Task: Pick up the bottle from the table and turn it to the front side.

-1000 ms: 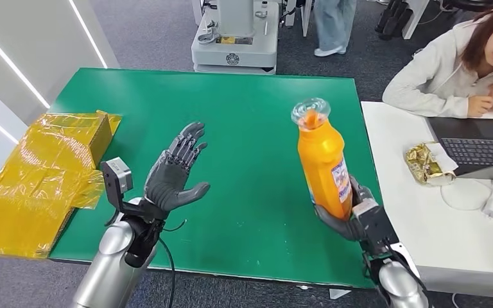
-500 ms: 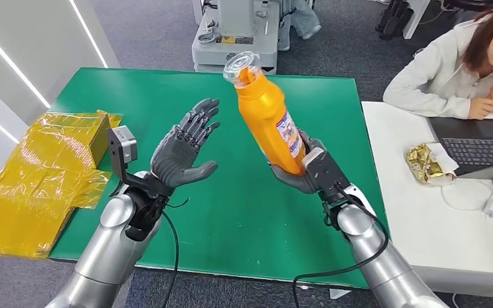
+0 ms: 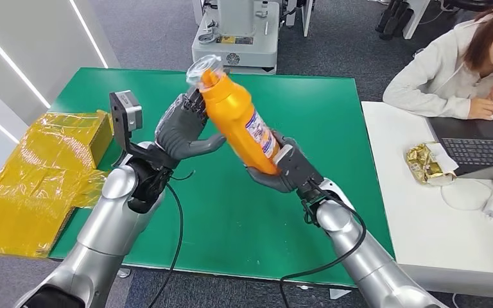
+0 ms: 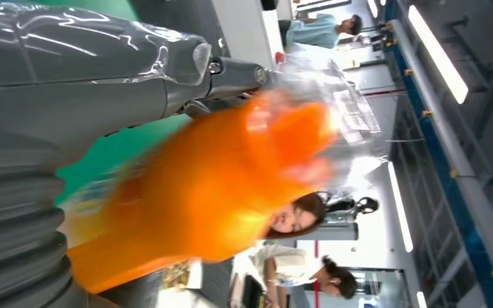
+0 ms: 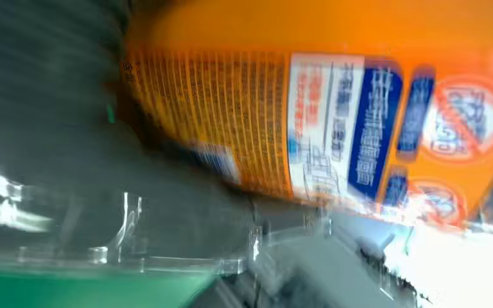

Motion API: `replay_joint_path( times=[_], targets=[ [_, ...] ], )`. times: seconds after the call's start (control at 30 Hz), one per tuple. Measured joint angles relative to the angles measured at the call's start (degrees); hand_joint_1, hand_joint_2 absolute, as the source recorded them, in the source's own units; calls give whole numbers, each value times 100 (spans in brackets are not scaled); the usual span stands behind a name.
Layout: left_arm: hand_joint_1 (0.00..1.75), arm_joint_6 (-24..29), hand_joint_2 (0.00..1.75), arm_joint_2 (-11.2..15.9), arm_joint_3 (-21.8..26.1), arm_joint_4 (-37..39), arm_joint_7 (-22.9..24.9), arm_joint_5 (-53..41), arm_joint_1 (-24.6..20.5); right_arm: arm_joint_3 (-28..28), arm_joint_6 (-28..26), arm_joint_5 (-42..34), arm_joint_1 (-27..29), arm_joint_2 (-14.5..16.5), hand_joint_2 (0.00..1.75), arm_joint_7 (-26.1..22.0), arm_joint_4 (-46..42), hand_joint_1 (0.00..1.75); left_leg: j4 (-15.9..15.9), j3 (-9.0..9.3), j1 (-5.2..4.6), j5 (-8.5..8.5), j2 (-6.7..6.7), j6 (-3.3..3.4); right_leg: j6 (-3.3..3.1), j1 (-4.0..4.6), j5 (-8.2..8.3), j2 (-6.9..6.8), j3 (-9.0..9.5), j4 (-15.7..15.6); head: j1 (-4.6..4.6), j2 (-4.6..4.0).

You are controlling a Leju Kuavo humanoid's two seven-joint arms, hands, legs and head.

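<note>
An orange bottle (image 3: 239,119) with a clear cap and a blue-and-white label is raised above the green table (image 3: 263,212), tilted with its cap toward the far left. My right hand (image 3: 281,171) grips its lower end from below. My left hand (image 3: 183,131) is lifted beside the bottle's upper part, fingers spread behind the neck and thumb reaching under the body; whether it touches is unclear. In the left wrist view the blurred bottle (image 4: 212,186) lies right against the thumb (image 4: 90,90). The right wrist view shows the label (image 5: 385,128) close up.
A crumpled yellow plastic bag over a box (image 3: 38,173) lies at the table's left edge. A person (image 3: 468,64) sits at a white desk (image 3: 436,224) on the right with a laptop (image 3: 478,144) and a gold wrapper (image 3: 427,163). A robot base (image 3: 234,38) stands beyond the table.
My right hand has carried the bottle up and leftward, tilting its cap to the left. My left hand has risen and closed in on the bottle's upper part.
</note>
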Motion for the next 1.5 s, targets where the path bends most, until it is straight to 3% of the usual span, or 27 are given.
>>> replay_joint_path(
  times=[0.23, 0.7, 0.73, 0.83, 0.87, 1.5],
  targets=[
    [0, -89, 175, -66, -1, 213, 306, 510, -273, 180, 3, -28, -139, 132, 175, 92, 121, 175, 0, 0, 0, 0, 0, 0, 0, 0, 0, 0, 0, 0, 1, 0],
    [0, -96, 175, -133, -140, 373, 424, 586, -359, 294, -177, 10, -181, 186, 175, 107, 227, 175, 0, 1, 0, 0, 0, 0, 0, -1, 0, 1, -1, -1, 1, 0],
    [10, -103, 175, -133, -148, 388, 436, 603, -364, 294, -200, 22, -180, 186, 175, 120, 227, 175, 0, 1, 0, 0, 0, 0, 0, -1, 0, 1, -1, -1, 1, 0],
    [136, -122, 175, -134, -177, 443, 479, 650, -387, 294, -270, 66, -150, 179, 175, 175, 210, 175, 1, 1, -1, 0, 1, 0, 0, -1, 0, 1, -2, -1, 1, 0],
    [169, -124, 175, -134, -190, 460, 485, 663, -391, 293, -289, 89, -127, 170, 175, 196, 188, 175, 1, 1, -1, 0, 1, 0, 0, -1, 0, 2, -2, -1, 1, 0],
    [175, -181, 175, -148, -469, 507, 692, 1007, -392, 37, -332, 417, 613, -183, 175, 505, -807, 175, 1, 1, -1, 0, 2, 0, 0, -1, 0, 3, -3, -3, 1, 0]
  ],
)
